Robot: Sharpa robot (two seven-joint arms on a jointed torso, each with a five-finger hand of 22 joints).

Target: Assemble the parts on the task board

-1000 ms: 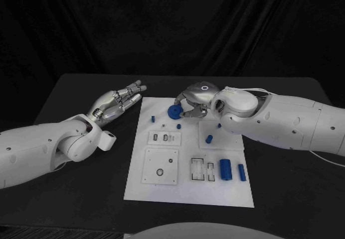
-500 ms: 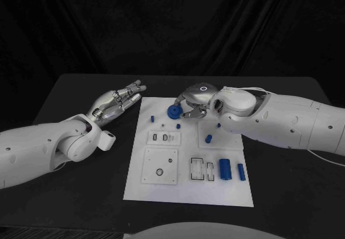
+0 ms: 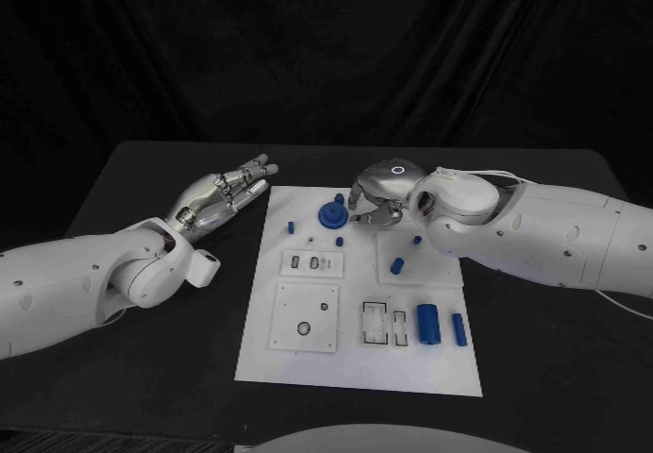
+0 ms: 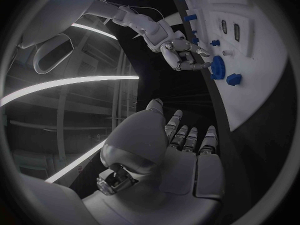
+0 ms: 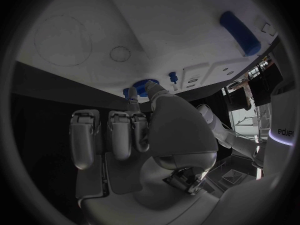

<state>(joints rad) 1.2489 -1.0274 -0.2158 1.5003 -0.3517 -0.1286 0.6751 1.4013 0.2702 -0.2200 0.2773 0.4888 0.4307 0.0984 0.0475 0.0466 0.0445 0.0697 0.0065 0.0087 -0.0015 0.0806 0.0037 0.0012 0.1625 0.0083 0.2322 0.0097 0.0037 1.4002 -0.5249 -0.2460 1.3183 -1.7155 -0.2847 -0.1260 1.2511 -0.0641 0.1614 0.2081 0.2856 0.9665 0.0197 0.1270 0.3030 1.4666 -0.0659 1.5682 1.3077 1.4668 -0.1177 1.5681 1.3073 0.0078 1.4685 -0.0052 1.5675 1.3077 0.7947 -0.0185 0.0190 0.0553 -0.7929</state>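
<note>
Black surface [image 3: 136, 377] underneath, white task board [image 3: 357, 368] in the middle. Left hand [image 3: 218, 196] off the board's left edge, fingers [image 3: 252, 175] apart, holding nothing. Right hand [image 3: 378, 193] at the far end, fingers curled beside the blue gear [image 3: 331, 215], looks touching but can't tell. Small blue parts [image 3: 428, 324] dotted nearer.
</note>
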